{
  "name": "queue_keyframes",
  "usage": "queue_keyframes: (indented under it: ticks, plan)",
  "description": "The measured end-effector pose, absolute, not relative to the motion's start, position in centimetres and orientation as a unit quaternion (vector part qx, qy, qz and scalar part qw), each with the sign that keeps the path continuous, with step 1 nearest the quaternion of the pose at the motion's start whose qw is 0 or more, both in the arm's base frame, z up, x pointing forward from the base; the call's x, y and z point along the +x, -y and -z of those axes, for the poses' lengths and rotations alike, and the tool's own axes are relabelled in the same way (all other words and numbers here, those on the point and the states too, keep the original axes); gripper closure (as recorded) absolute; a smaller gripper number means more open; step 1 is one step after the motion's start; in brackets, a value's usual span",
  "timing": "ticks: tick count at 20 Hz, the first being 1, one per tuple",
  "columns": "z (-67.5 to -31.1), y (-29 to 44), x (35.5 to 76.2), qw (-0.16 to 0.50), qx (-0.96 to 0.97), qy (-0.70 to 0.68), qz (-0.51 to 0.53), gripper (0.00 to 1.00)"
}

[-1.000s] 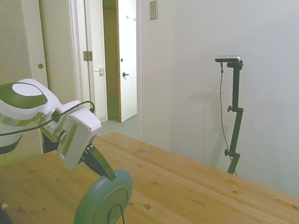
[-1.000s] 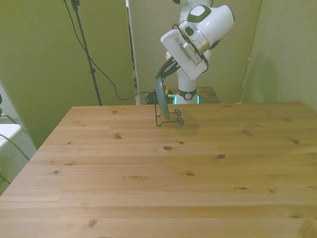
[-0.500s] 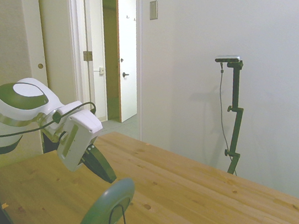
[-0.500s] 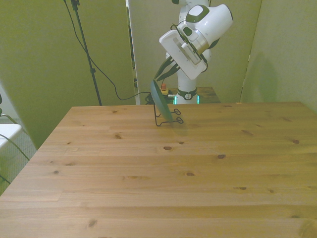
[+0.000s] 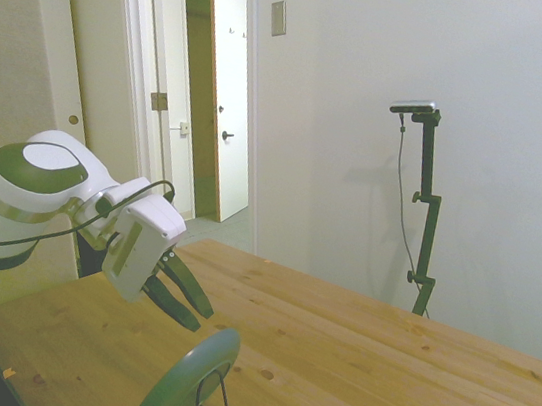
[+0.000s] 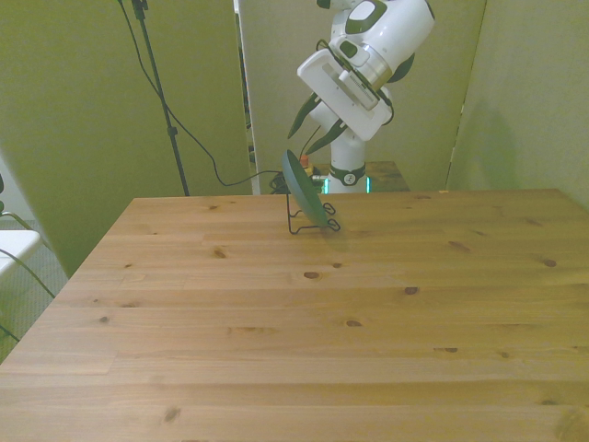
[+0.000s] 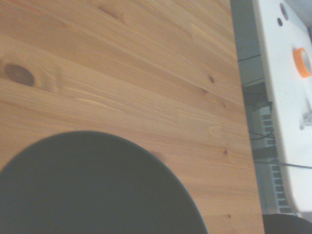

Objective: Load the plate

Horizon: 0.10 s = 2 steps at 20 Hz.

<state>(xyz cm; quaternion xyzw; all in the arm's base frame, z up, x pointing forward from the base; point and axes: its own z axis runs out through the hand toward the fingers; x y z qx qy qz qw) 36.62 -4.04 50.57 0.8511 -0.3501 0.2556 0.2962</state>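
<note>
A dark round plate (image 7: pixel 97 187) fills part of the view over the wooden table (image 7: pixel 146 73).

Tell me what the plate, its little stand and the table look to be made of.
Plate: grey-teal, matte, no glare; ceramic or plastic, cannot tell which. Stand: thin black bent wire, probably coated metal. Table: solid pine-like planks with knots and visible grain, light satin finish.
</note>
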Motion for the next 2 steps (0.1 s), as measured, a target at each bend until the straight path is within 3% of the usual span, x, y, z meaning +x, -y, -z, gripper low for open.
queue_keyframes:
  ticks: [2]
  plan:
    - [-52.8, 3.5, 37.0, 0.262, 0.857, 0.368, -0.249, 0.00]
